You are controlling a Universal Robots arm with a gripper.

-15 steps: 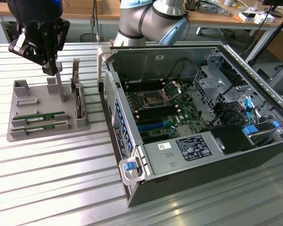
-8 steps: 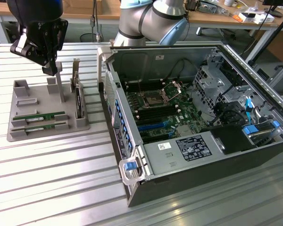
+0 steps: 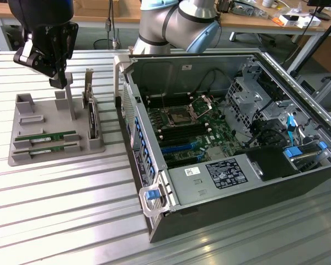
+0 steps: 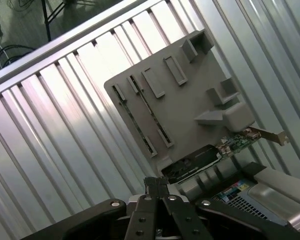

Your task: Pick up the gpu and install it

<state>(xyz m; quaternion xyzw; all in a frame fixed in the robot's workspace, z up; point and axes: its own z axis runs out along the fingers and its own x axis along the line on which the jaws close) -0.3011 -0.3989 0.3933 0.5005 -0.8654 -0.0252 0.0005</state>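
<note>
- Two alike green sticks lie side by side in the grey tray's (image 3: pixel 44 124) front slots, lower left of the exterior view: a RAM module (image 3: pixel 47 136) and its twin (image 3: pixel 47 148).
- Upper left, the gripper (image 3: pixel 58 83) hangs over the tray's rear posts (image 3: pixel 69 102), fingers pressed together, holding nothing.
- One upright card (image 3: pixel 91 118) stands at the tray's right edge, beside the open computer case (image 3: pixel 209 182).

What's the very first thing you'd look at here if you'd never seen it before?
The big open computer case on the exterior view's right grabs the eye, its green board bare inside. On that view's left, the black gripper hangs shut just above a grey tray holding two green sticks.
</note>
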